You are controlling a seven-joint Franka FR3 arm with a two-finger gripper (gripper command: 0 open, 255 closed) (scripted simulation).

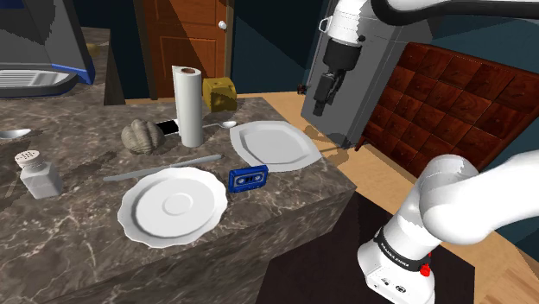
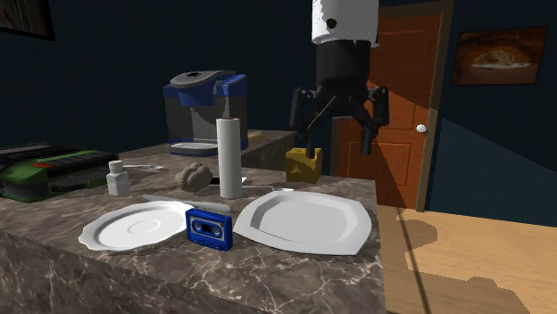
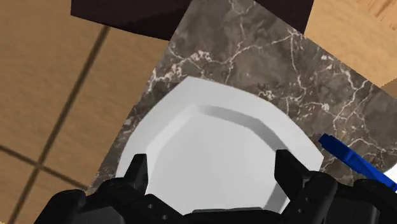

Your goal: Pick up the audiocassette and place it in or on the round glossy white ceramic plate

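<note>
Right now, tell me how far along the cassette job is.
Done: nothing yet. The blue audiocassette stands on edge on the marble counter, between the round plate and an angular plate. In hand: nothing; the gripper hangs open and empty high above the angular plate. Left: come down on the audiocassette, grasp it, carry it to the round plate and release.
</note>
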